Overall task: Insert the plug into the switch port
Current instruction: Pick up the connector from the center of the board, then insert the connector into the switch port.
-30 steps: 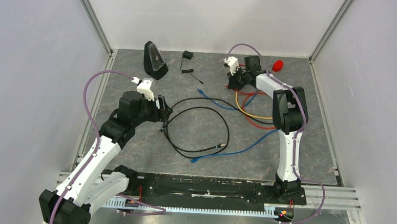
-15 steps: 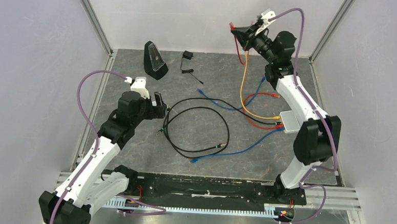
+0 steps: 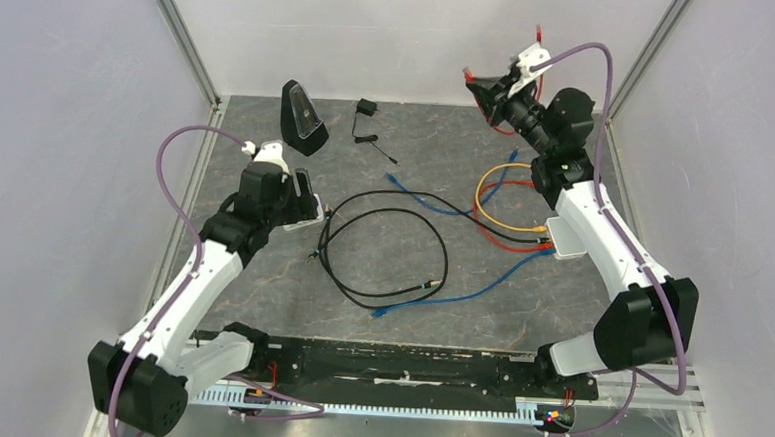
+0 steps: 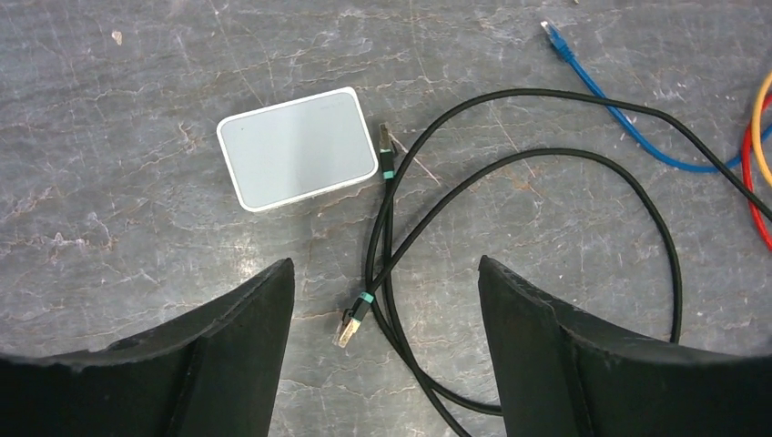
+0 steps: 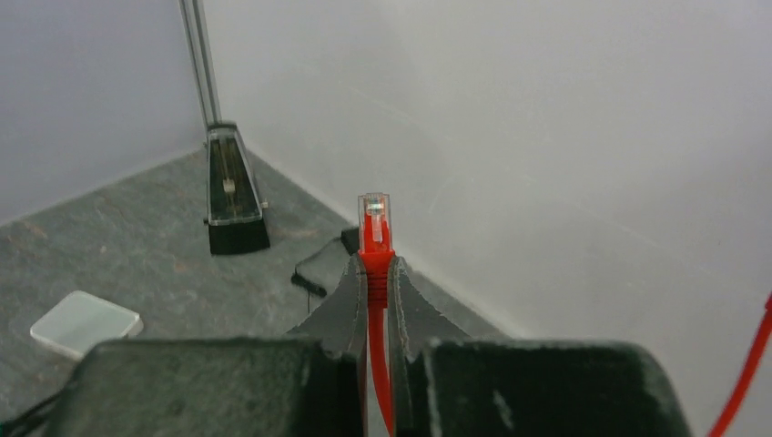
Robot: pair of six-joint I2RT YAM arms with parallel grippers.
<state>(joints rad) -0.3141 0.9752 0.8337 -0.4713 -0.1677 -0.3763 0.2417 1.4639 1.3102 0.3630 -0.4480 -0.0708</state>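
Grey stone-patterned table (image 3: 498, 324), plain white walls (image 3: 393, 29)

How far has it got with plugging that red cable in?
Done: the right gripper has its jaws shut on the red plug. In hand: the plug is up in the air near the back wall, and the left gripper hangs open above a pale switch box. Left: bringing the plug down and pushing it into a port, which is not yet begun.
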